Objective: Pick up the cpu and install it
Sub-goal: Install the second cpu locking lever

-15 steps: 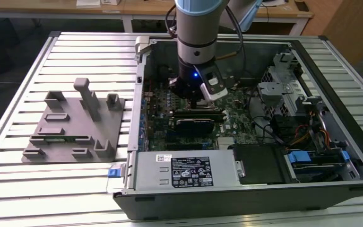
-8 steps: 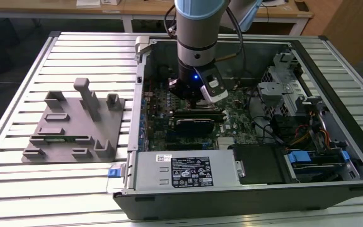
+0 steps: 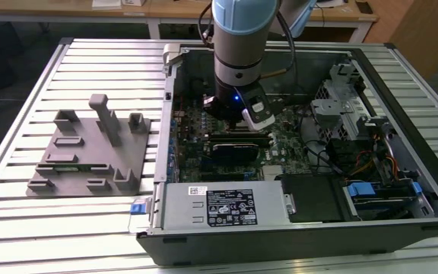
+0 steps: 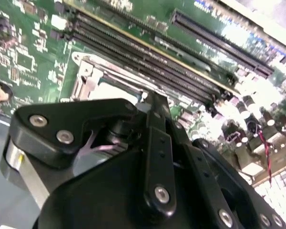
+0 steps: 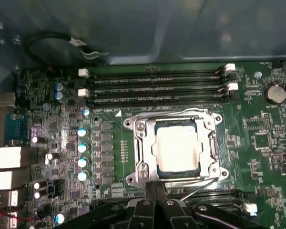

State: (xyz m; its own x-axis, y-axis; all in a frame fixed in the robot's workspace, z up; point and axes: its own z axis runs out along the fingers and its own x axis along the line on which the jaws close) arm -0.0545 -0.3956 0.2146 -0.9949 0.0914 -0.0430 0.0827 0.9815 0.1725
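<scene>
The cpu (image 5: 177, 149), a pale silvery square chip, lies flat inside the metal-framed socket (image 5: 139, 143) on the green motherboard (image 5: 262, 143). My gripper (image 5: 155, 187) is shut, its black fingertips pressed together with nothing between them, right at the socket frame's edge beside the cpu. In the second wrist view the black gripper body (image 4: 133, 157) covers most of the socket, and a pale strip of the cpu (image 4: 112, 93) shows past it. In the exterior view the arm (image 3: 238, 51) reaches straight down into the open computer case (image 3: 401, 188), with the gripper (image 3: 236, 127) low over the board.
Memory slots (image 5: 155, 86) run alongside the socket, and a row of capacitors (image 5: 82, 148) stands near it. The case holds a grey labelled power-supply box (image 3: 219, 206), drive cages (image 3: 341, 103) and cables. A grey parts fixture (image 3: 89, 151) sits on the slatted table at the exterior view's left.
</scene>
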